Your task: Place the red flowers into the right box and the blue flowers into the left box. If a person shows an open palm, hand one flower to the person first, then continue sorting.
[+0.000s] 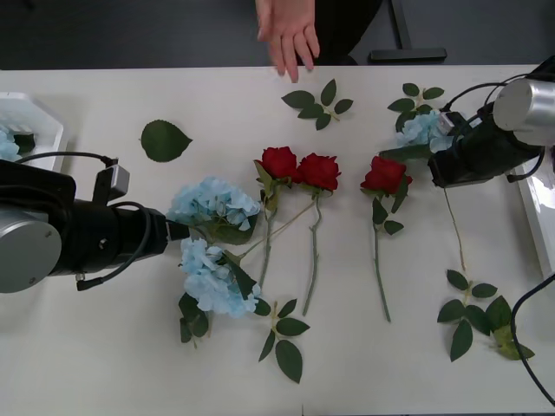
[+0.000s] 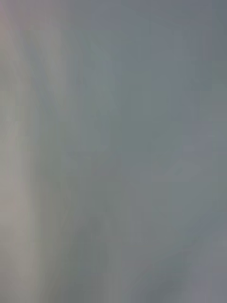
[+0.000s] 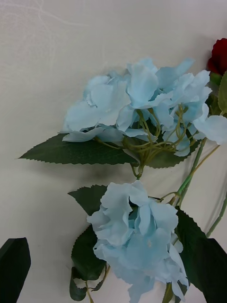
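While one blue bloom already sits in the left box (image 1: 39,130) at the counter's (image 1: 104,364) far left, most sorting is still open. Two blue flowers (image 1: 212,204) lie mid-left on the counter, one just behind the other, stems crossing toward the roses. Three red flowers (image 1: 319,171) lie in a row mid-counter, none boxed. A fourth blue cluster (image 1: 423,128) sits at the right, touching or just at the right arm's tip.

Left claw (image 3: 113,272): fingers spread, black tips at the corners of its wrist view, hovering close over the two blue clusters, gripping nothing. Right claw (image 1: 434,160): near the right-hand blue cluster; it's closed.

Right box (image 1: 533,221) shows as a white edge at far right; contents can't be seen.

The person's open palm (image 1: 289,33) hangs over the far counter edge, fingers spread. My read: handover takes priority now, then the sort resumes.

Loose leaf sprigs (image 1: 318,102) scattered around, ignore.
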`<state>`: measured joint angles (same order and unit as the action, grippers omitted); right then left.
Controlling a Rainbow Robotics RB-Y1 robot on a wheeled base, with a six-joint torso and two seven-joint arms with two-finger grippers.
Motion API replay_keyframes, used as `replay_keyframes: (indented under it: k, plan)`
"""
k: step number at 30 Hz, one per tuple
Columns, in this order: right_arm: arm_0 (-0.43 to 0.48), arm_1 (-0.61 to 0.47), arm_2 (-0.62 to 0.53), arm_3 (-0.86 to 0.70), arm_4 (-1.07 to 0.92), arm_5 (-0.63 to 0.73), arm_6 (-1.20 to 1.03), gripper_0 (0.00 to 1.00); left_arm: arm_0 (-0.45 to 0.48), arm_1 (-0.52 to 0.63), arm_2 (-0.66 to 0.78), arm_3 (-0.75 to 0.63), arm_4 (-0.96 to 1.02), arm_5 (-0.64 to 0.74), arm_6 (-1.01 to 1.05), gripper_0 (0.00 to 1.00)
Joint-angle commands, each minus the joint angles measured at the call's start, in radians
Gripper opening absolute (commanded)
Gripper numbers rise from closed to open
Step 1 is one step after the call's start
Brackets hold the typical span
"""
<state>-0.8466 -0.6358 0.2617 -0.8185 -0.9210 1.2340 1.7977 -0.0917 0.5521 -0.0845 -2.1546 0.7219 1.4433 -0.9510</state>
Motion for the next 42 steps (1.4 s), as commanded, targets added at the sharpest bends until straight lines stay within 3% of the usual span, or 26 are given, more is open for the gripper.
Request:
replay_keyframes:
  k: [1, 7, 10, 15, 23, 25, 37, 42]
  plan:
    - [-0.035, -0.056, -0.157, -0.004, -0.073, 0.068, 0.163, 0.00, 0.015, -0.017, -0.012, -0.034, -0.010, -0.014, 0.040, 1.00]
    - [-0.035, -0.093, -0.251, -0.004, -0.091, 0.117, 0.258, 0.00, 0.015, -0.017, -0.012, -0.034, -0.010, -0.014, 0.040, 1.00]
    - [-0.040, -0.113, -0.351, -0.004, -0.170, 0.116, 0.321, 0.00, 0.015, -0.017, -0.012, -0.034, -0.010, -0.014, 0.040, 1.00]
    - [-0.089, -0.125, -0.417, -0.004, -0.351, 0.117, 0.485, 0.00, 0.015, -0.017, -0.012, -0.034, -0.010, -0.014, 0.040, 1.00]
    - [-0.189, -0.021, -0.349, -0.010, -0.874, 0.082, 0.819, 0.00, 0.015, -0.017, -0.012, -0.034, -0.010, -0.014, 0.040, 1.00]
    - [-0.210, -0.002, -0.334, -0.010, -0.921, 0.056, 0.905, 0.00, 0.015, -0.017, -0.012, -0.034, -0.010, -0.014, 0.040, 1.00]
    - [-0.385, 0.151, -0.325, -0.010, -0.999, -0.119, 0.908, 0.00, 0.015, -0.017, -0.012, -0.034, -0.010, -0.014, 0.040, 1.00]
    - [-0.414, 0.183, -0.322, -0.010, -1.035, -0.185, 0.908, 0.00, 0.015, -0.017, -0.012, -0.034, -0.010, -0.014, 0.040, 1.00]
